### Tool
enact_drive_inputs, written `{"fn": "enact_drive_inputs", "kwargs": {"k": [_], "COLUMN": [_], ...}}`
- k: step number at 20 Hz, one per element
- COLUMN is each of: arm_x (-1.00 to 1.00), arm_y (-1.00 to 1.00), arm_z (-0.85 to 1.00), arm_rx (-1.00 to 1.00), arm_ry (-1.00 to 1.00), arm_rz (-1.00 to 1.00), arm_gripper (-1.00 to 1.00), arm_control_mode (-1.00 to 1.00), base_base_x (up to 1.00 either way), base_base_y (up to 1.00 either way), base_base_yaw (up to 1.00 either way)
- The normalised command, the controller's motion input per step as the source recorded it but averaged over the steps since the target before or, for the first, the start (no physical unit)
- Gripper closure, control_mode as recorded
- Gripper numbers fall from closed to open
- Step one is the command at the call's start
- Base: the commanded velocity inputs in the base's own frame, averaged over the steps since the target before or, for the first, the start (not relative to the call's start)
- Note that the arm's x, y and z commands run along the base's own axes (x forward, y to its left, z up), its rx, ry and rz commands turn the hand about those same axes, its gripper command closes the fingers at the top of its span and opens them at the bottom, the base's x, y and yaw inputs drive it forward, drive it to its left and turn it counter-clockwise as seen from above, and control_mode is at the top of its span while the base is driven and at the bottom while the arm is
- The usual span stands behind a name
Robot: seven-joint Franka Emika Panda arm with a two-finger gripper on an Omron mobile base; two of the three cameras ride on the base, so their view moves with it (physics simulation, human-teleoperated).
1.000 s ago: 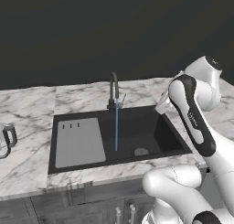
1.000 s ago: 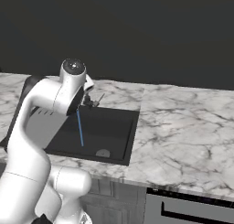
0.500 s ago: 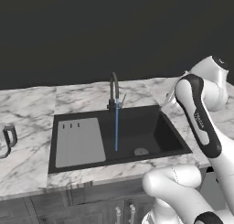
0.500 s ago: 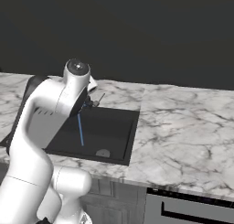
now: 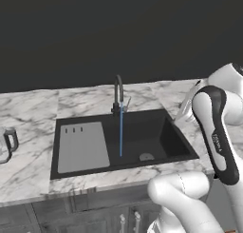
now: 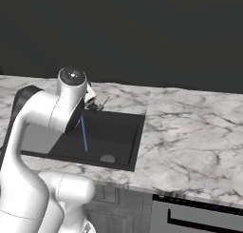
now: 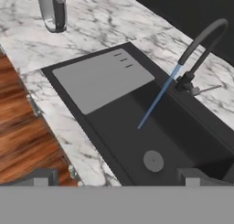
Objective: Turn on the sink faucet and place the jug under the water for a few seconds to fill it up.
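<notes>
The jug (image 5: 5,144) is cut by the left edge of the left base view and by the hand view's top. The arm hides most of the faucet (image 6: 97,105) from the right.

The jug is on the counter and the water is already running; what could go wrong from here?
1. The jug stands on the marble counter, far to the left of the sink, apart from the open jaws, so the long reach may knock it over.
2. The water is a very thin stream; a jug held slightly off would probably miss it.
3. The sink faucet arches over the basin, so the jug may bump the spout.
</notes>
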Motion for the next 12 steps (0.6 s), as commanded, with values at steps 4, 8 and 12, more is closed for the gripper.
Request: {"fn": "enact_drive_inputs", "kwargs": {"k": [4, 8, 12], "arm_x": [0.00, 0.00, 0.00], "arm_y": [0.00, 0.00, 0.00], "arm_z": [0.00, 0.00, 0.00], "arm_rx": [0.00, 0.00, 0.00], "arm_ry": [0.00, 0.00, 0.00], "arm_rz": [0.00, 0.00, 0.00], "arm_gripper": [-1.00, -1.00, -1.00], "arm_control_mode": [1.00, 1.00, 1.00], "base_base_x": [-0.52, -0.66, -0.83], "base_base_y": [0.07, 0.04, 0.09], "base_base_yaw": [0.00, 0.00, 0.00]}}
